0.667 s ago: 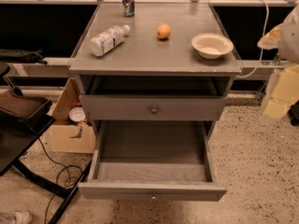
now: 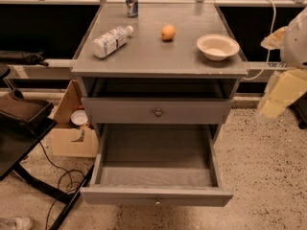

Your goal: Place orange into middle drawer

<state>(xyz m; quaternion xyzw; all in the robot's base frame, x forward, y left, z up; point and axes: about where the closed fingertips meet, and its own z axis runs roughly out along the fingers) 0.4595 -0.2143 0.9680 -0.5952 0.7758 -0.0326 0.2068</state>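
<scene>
gripper (image 2: 280, 92) parked at three o'clock, open or shut cannot tell; orange (image 2: 168, 32) untouched at twelve; middle drawer (image 2: 192, 195) pulled out at six, ready for it.

The robot's gripper (image 2: 282, 83) appears at the far right edge of the camera view, in the upper half. It shows as pale yellow, blocky parts with flat faces and soft corners: a small cream-yellow piece higher up and a larger, longer slab below it, which narrows towards its lower left end and fades there to off-white. Above and behind these, the arm (image 2: 298, 37) shows as a smooth, rounded shell in white to light grey, cut off by the frame's edge. Finer detail on either part cannot be made out.
</scene>
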